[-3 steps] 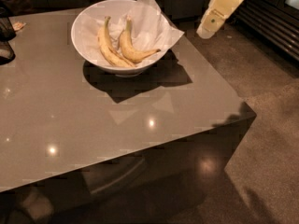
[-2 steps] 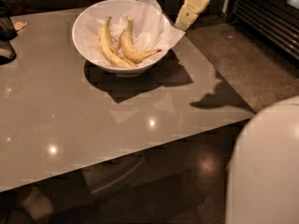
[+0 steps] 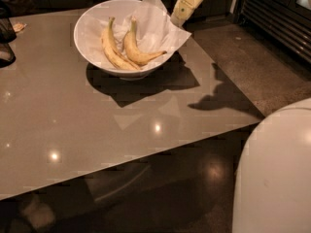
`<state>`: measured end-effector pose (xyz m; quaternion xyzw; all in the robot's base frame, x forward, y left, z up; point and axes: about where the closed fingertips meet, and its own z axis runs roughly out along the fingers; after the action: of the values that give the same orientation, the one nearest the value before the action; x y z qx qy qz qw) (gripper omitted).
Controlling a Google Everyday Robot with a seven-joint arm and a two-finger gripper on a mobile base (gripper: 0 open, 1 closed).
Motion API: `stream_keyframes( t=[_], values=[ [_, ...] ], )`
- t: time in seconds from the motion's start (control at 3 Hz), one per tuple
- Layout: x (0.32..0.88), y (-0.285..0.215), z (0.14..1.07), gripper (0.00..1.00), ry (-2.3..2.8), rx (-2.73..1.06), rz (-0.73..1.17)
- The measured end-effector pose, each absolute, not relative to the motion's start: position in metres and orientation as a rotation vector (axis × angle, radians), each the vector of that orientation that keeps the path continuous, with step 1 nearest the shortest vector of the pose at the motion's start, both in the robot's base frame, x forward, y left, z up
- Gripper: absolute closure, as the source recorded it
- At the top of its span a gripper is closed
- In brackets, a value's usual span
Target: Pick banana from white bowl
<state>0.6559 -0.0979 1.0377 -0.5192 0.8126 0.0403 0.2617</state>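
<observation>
The white bowl point(image 3: 87, 30) stands at the far side of the grey table, lined with white paper. Two yellow bananas lie in it. The banana point(image 3: 136, 50), shorter, plumper and strongly curved, lies on the right with its thin brownish tip pointing right. A longer, slimmer banana point(image 3: 112, 50) lies to its left, touching it. My gripper point(image 3: 183, 8), cream-coloured, hangs above the bowl's far right rim, over the paper's corner and apart from the bananas.
The glossy grey table point(image 3: 73, 125) has its right edge near the bowl and its front edge low in the view. A white rounded part of my body point(image 3: 277, 174) fills the bottom right. Dark objects point(image 3: 6, 38) sit at the table's left edge. A slatted dark cabinet point(image 3: 282, 18) stands at the back right.
My gripper has moved left, from beyond the table's right edge to above the bowl's far right rim. My white body part has come into view at the bottom right. The bananas have not moved.
</observation>
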Motion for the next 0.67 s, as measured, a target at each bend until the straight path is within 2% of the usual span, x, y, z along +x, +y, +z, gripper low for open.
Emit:
stream_keyframes(
  t=[0.33,0.67],
  values=[
    [0.665,-0.070,1.033,0.01,2.178,-1.480,0.090],
    [0.674,-0.041,1.025,0.20,2.168,-1.550,0.065]
  ],
)
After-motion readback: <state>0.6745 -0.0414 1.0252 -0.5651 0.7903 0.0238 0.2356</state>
